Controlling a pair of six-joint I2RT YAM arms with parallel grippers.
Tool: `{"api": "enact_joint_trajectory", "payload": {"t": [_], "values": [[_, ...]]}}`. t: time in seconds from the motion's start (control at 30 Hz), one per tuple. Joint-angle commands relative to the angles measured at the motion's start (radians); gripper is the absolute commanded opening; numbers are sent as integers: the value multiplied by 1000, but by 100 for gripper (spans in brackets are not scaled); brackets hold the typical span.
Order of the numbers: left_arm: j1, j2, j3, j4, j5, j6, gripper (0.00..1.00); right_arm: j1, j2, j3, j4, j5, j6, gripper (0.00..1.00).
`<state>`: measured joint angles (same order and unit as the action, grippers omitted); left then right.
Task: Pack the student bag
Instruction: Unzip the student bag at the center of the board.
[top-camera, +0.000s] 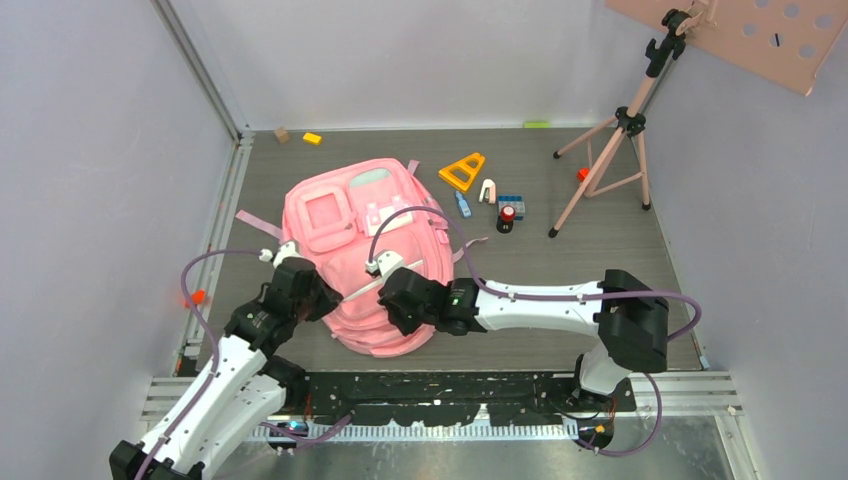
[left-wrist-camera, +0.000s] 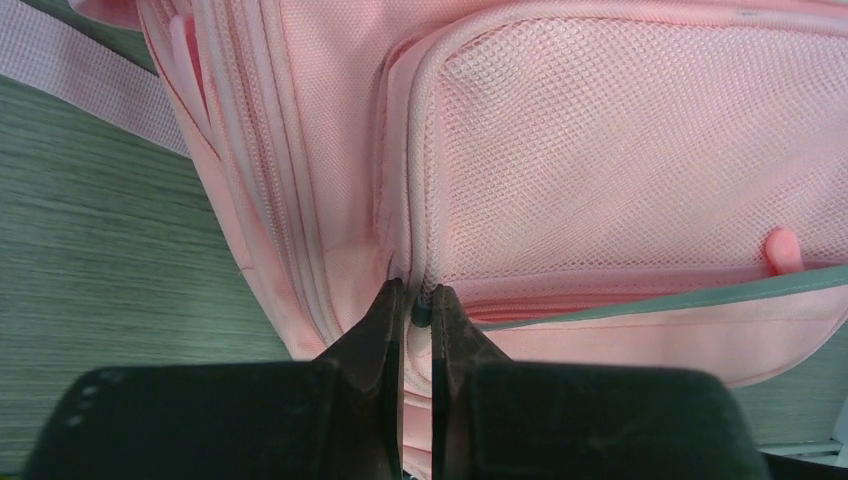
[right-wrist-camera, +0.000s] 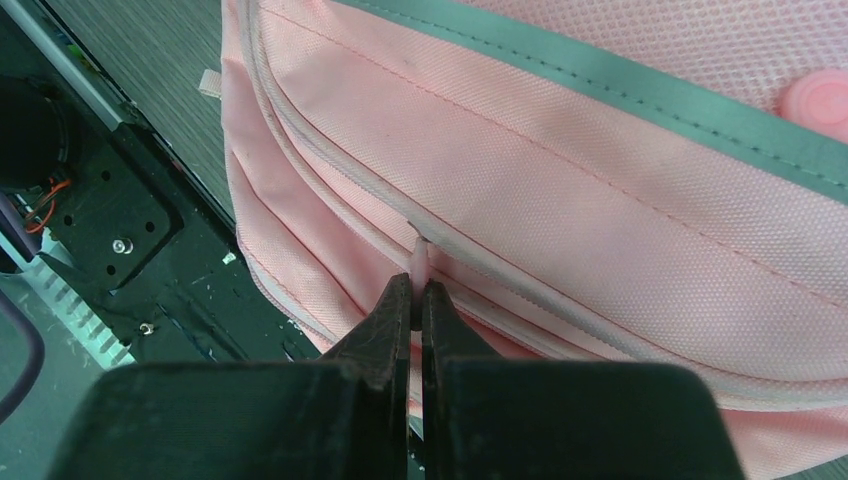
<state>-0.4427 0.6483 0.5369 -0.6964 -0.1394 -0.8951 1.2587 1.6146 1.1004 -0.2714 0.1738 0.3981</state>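
Bench top: dark grey wood-grain board (top-camera: 560, 262), matte. Pale lilac-grey flat panels close it in along the left (top-camera: 90, 150), far (top-camera: 420, 60) and right (top-camera: 770, 220) edges. A silver aluminium profile post (top-camera: 199, 68) rises at the far-left corner, and a matching silver rail (top-camera: 222, 230) runs along the left edge. A pink metal tripod (top-camera: 630, 122) stands near the far-right corner and carries a pink perforated plate (top-camera: 750, 35) overhead. A black drilled mounting plate (top-camera: 450, 385) spans the near edge. Light is even, shadows soft.
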Motion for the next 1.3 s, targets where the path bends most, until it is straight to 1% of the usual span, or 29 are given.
{"api": "enact_joint_trajectory", "payload": {"t": [0.0, 0.17, 0.4, 0.57, 0.67, 0.73, 0.8, 0.9, 1.1, 1.27], "values": [[-10, -8, -15, 101, 132, -104, 0, 52, -18, 45, 87, -26, -12, 0], [-10, -12, 19, 137, 107, -129, 0, 81, 29, 80, 35, 11, -13, 0], [-10, -8, 24, 173, 90, -153, 0, 116, 20, 90, 83, -31, -45, 0], [-10, -11, 28, 187, 89, -164, 0, 122, 38, 102, 104, -131, -72, 0], [-10, -9, 36, 195, 90, -165, 0, 122, 56, 113, 119, -156, -78, 1], [-10, -6, 41, 201, 92, -164, 0, 122, 68, 125, 121, -233, -92, 0], [-10, 2, 45, 204, 95, -151, 0, 122, 81, 150, 106, -279, -113, 0], [-10, 25, 57, 200, 106, -121, 0, 119, 83, 165, 100, -297, -127, 0], [-10, 36, 51, 231, 135, -119, 0, 75, 86, 154, 167, -286, -108, 0], [-10, 48, 68, 243, 135, -103, 0, 43, 126, 200, 172, -348, -122, 0]]}}
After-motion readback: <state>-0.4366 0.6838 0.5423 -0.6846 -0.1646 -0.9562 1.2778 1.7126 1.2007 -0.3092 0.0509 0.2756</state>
